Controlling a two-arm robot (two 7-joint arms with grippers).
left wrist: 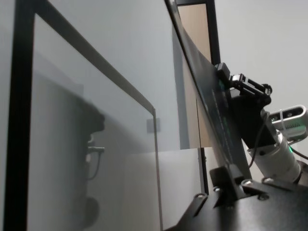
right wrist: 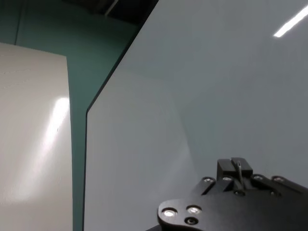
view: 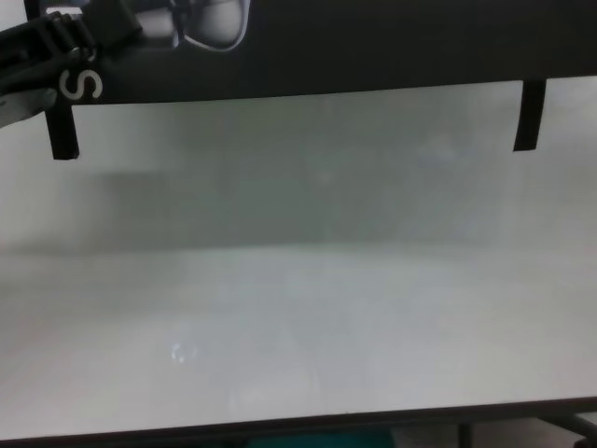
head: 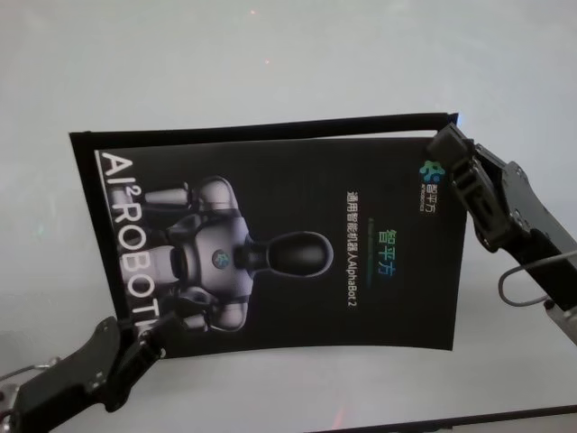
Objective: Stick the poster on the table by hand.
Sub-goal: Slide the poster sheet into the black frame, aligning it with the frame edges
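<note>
I hold the poster (head: 297, 244) above the white table (head: 270, 54) with both arms, my left gripper (head: 149, 343) clenched on its near left corner and my right gripper (head: 448, 144) clenched on its far right corner. In the head view the glossy black sheet lies with its long axis running across me from left to right, slightly skewed so that the right end sits farther away than the left. The printed silver-white robot (head: 221, 257) is turned on its side, its dark head pointing toward my right, and the white lettering along the left edge reads down the sheet's short side. The chest view shows the poster's near edge (view: 326, 56) hanging clear of the tabletop (view: 298, 317), with two narrow black tape strips stuck to the table beneath it, one near my left (view: 62, 131) and one near my right (view: 528, 117). In my left wrist view the sheet (left wrist: 211, 110) appears edge-on, stretching away to the right gripper (left wrist: 226, 72) at its far end.
</note>
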